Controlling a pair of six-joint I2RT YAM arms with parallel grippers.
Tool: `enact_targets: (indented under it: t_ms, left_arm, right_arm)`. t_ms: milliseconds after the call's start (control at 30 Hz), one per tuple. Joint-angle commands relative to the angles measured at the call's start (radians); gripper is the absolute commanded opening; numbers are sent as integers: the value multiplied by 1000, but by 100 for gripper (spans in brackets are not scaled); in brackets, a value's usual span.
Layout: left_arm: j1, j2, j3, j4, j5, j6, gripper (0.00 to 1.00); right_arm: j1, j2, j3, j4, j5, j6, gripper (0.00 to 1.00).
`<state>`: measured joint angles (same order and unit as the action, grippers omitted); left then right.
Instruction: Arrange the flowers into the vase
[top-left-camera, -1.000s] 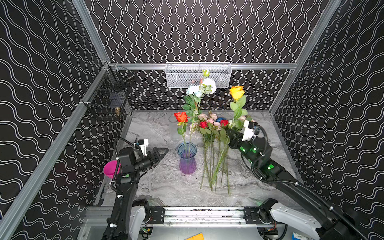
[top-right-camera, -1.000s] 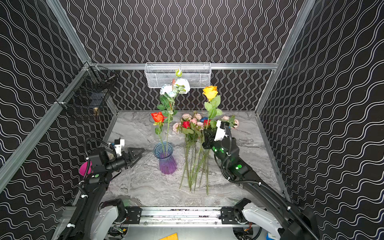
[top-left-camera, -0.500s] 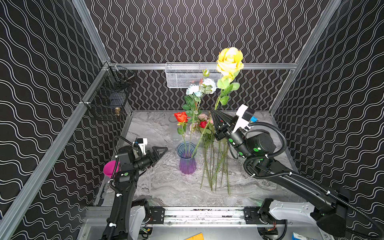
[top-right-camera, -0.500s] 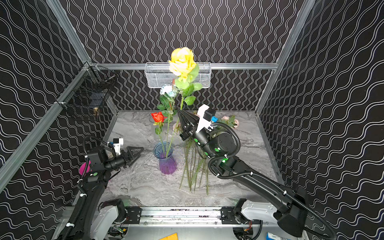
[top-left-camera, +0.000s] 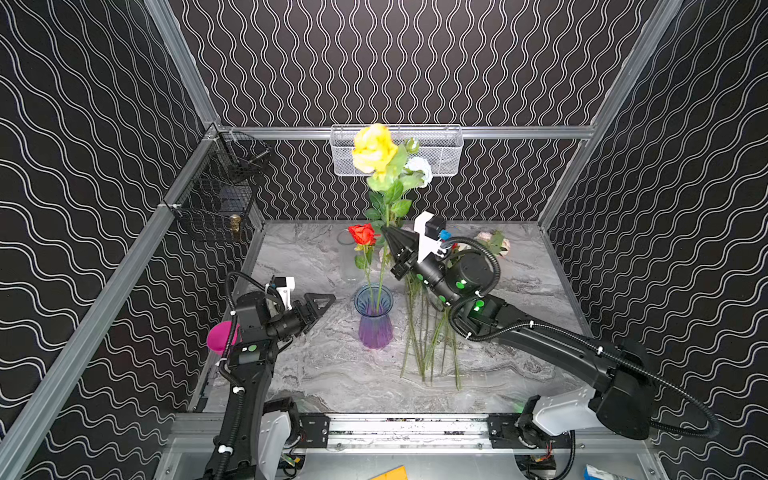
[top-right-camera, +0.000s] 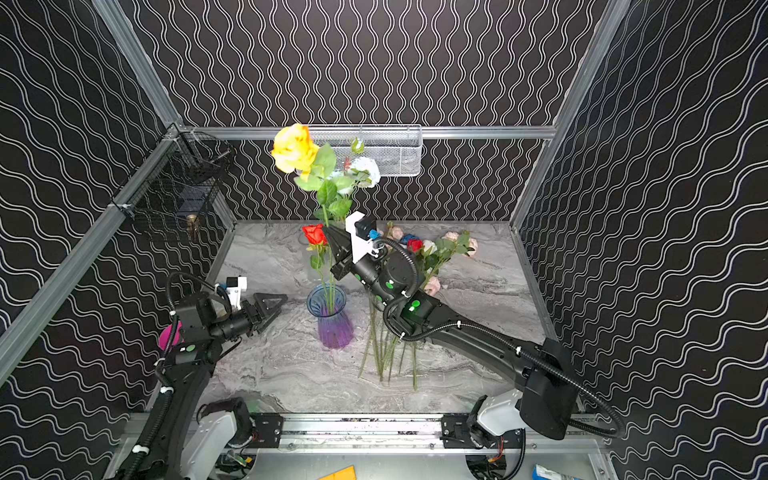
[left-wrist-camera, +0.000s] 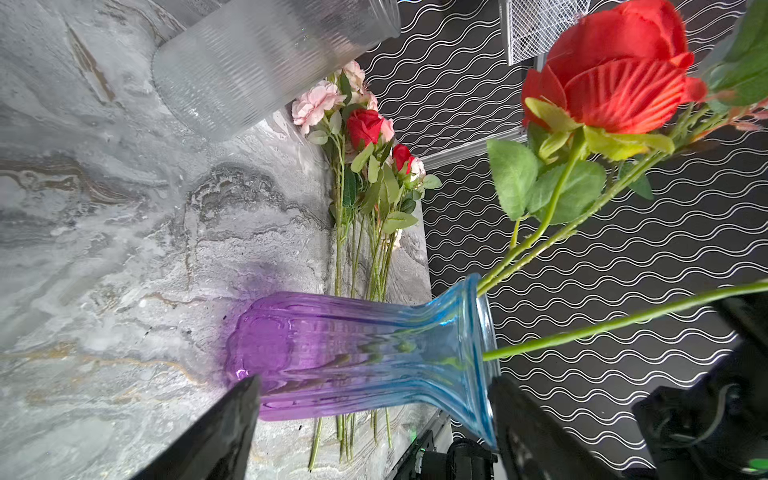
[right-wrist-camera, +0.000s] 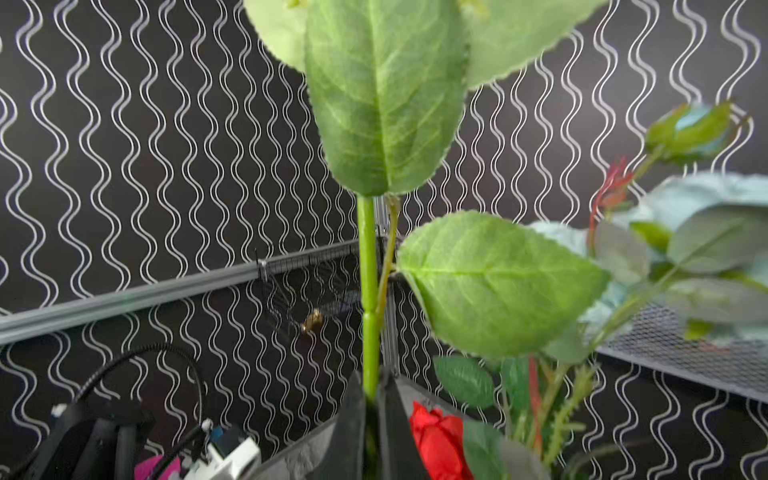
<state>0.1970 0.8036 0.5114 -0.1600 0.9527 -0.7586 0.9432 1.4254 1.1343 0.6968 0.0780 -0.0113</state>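
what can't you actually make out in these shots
- Yellow rose head: cut off by the top edge in the right wrist view; only stem and leaves show.
- Pink object: mostly behind the left arm in both top views; unidentifiable.
- Loose flowers on the table: right arm covers some heads in both top views, so no count.
- Brass item in the black wire basket: too small.

Marble table (top-left-camera: 311, 374) under purple vase (top-left-camera: 374, 328), loose flowers (left-wrist-camera: 374, 195)
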Motion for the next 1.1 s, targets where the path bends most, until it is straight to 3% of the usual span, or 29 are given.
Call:
enact_targets:
  t_ms: [0,367,1067]
  left_arm:
    - [3,-7,7,4,7,10,90]
    - [4,-3,7,-3,2,15,90]
    - [7,3,6,-5,-4,16,90]
  right_arm:
    - [16,-1,-25,20,14,0,4]
    - [45,-27,-66,-28,67,24,26]
    - [73,-112,-108,-26,96,21,32]
